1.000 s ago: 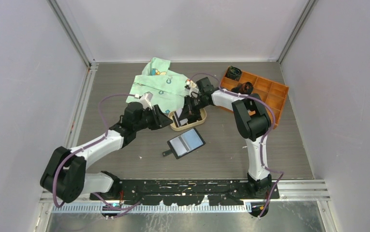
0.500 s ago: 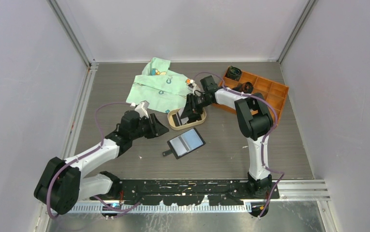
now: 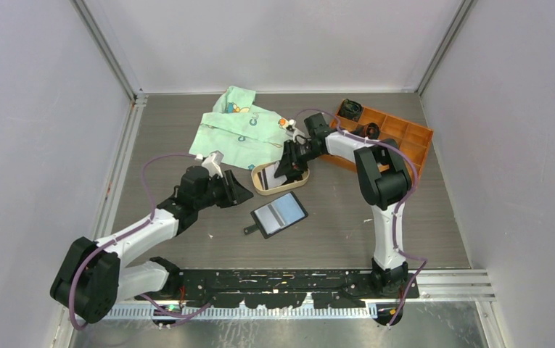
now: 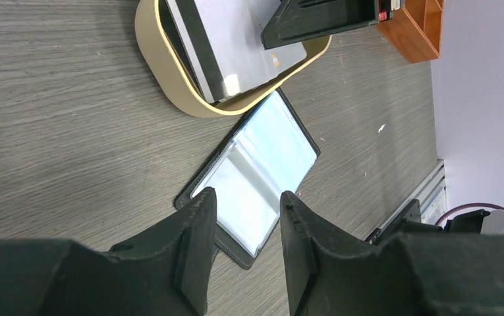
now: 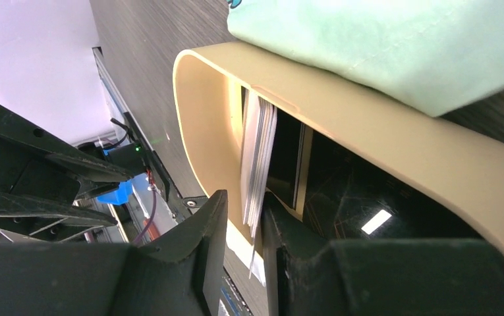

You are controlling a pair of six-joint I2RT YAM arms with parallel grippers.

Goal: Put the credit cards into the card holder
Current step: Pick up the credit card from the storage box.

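Ana: Left arm has pulled back from the tan oval tray since a second ago. The left fingers now sit apart from its rim, over the grey wood-grain desk. Right arm has barely shifted.

Ben: Noted. State of the left fingers?

Ana: Released: spread, nothing between them. The wrist view looks through the gap at the black folding card holder. It lies opened flat on the desk, pale inner pockets up, just beside the tray's near side.

Ben: Right fingers?

Ana: Down inside the tray, straddling the edge of the whitish-grey credit cards. The cards stand on edge near one end of the tray, with a black card beside them. Cannot tell whether the fingers are clamped on the stack or only around it.

Ben: Surroundings?

Ana: Mint-green printed cloth touches the tray's far side. Orange compartment box sits far right, well apart from the holder.
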